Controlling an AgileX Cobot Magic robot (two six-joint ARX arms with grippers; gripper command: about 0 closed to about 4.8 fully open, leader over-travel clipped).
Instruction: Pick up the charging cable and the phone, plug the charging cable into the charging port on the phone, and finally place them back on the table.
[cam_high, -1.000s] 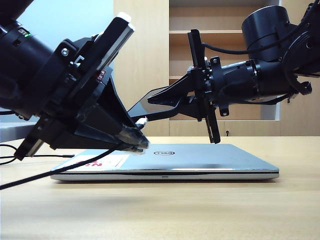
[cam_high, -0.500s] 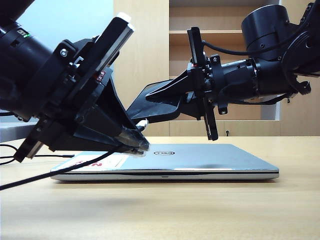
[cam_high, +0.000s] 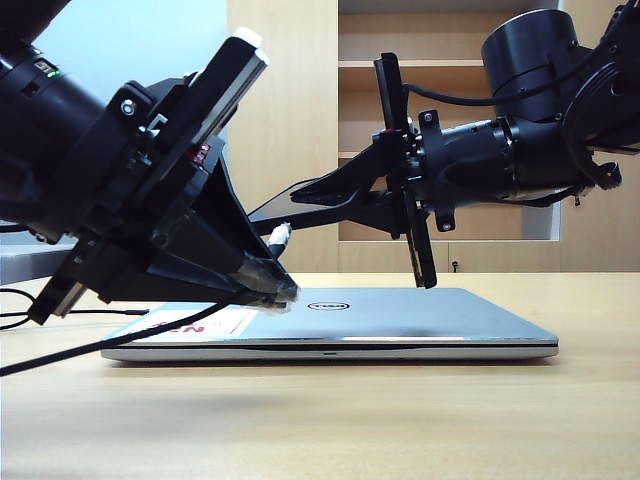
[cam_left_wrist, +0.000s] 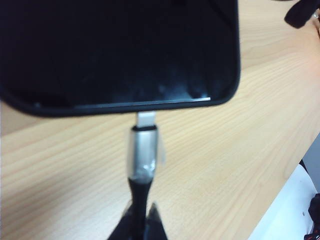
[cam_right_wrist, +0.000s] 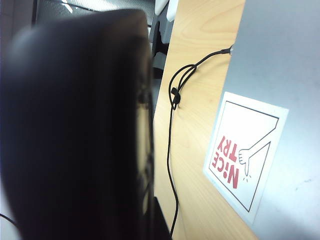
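Your left gripper jaws clenched on charging cable behind plug, tip aimed just ahead at phone edge. Your right gripper jaws grasp phone, holding it aloft over laptop so charging port faces plug.

Close view down onto a black phone held over pale wood-grain table, filling the upper part of the frame, glossy screen dark, short edge nearest. Silver-white plug of the charging cable just below that edge, its thin metal tip reaching up to the charging port, touching or barely entered; depth unclear through blur. Black cord below the plug pinched between the closed dark fingertips of the left gripper. White surface past the table's corner.
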